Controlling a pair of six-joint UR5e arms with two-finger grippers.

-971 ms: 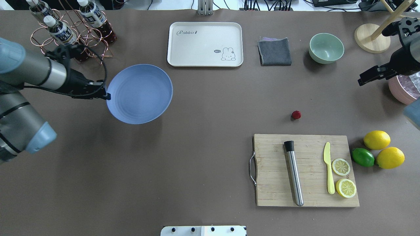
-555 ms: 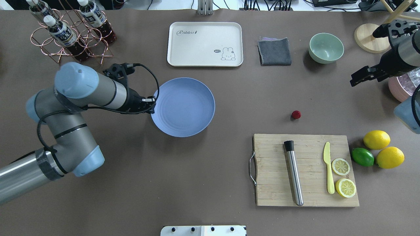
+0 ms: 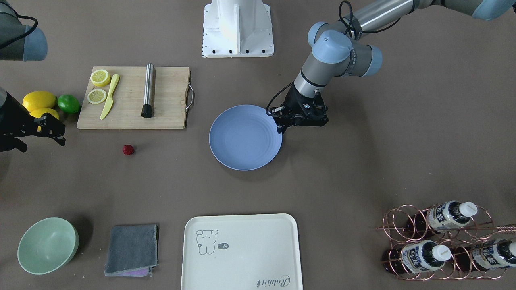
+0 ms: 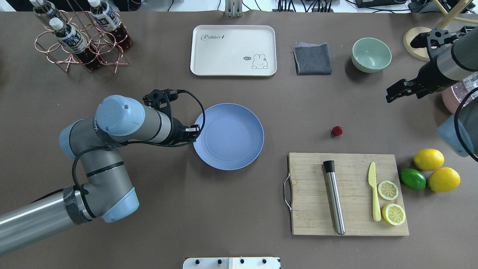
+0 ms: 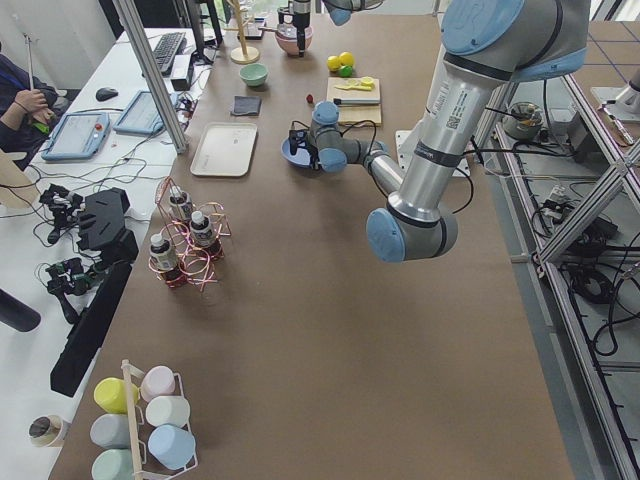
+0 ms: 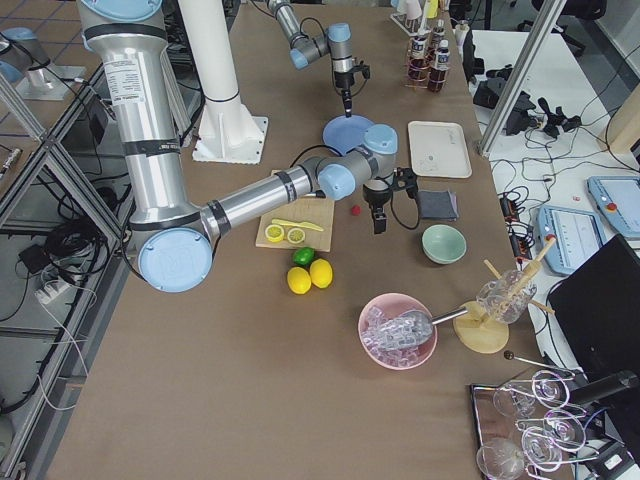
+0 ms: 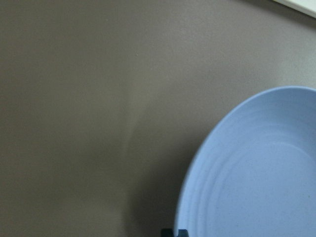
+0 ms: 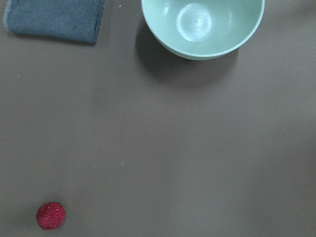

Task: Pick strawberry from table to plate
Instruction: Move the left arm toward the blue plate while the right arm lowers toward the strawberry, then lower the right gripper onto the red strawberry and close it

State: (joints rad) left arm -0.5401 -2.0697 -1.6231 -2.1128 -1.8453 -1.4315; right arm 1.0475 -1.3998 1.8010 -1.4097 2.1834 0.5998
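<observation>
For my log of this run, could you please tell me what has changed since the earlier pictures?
The left hand carried the plate from near the bottle rack toward the middle, gripping its rim. The right hand edged inward toward the strawberry. Strawberry, cutting board and lemons stayed put.

1 strawberry (image 4: 337,130), 1 plate (image 4: 228,136), 2 lemons (image 4: 428,159), 3 bottles (image 4: 66,36)

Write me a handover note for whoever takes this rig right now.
Left tool: shut on the rim of the plate, mid-table; can't tell whether the plate rests on the table.
Right tool: looks open, empty, in the air to the right of the strawberry.
Strawberry: on the table just beyond the cutting board, apart from the plate.
Done: nothing in the plate yet.
Left: grasp the strawberry, put it in the plate.
</observation>
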